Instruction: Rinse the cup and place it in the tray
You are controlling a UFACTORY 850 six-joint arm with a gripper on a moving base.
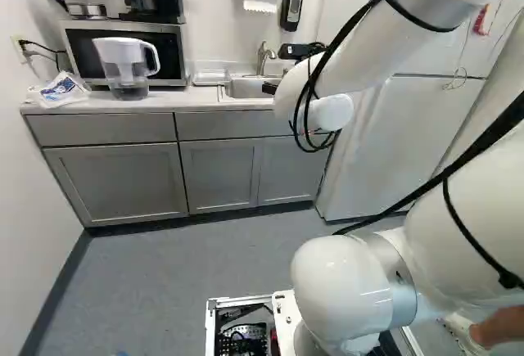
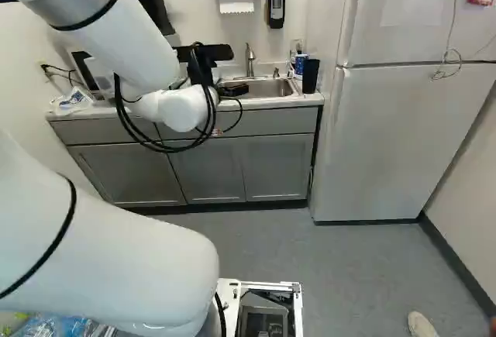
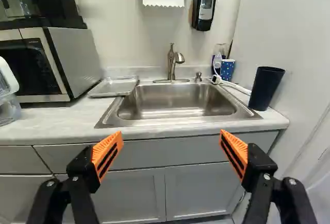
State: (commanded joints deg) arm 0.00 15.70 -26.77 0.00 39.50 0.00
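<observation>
One gripper (image 2: 233, 90), black, orange pads (image 3: 107, 154): fingers spread wide apart, facing the sink (image 3: 175, 102) across the room from me. One dark cup (image 3: 265, 88), mouth upward: on the counter (image 3: 56, 122), between sink and refrigerator (image 2: 387, 135). One blue patterned cup (image 3: 227, 70): near the sink's back corner. One shallow tray (image 3: 113, 87): on the counter, between microwave (image 3: 77, 59) and sink. One faucet (image 3: 172, 62): upright behind the basin.

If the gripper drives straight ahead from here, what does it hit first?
Probably the counter's front edge or the sink's near rim, just ahead of the open gripper, though depth is unclear.
</observation>
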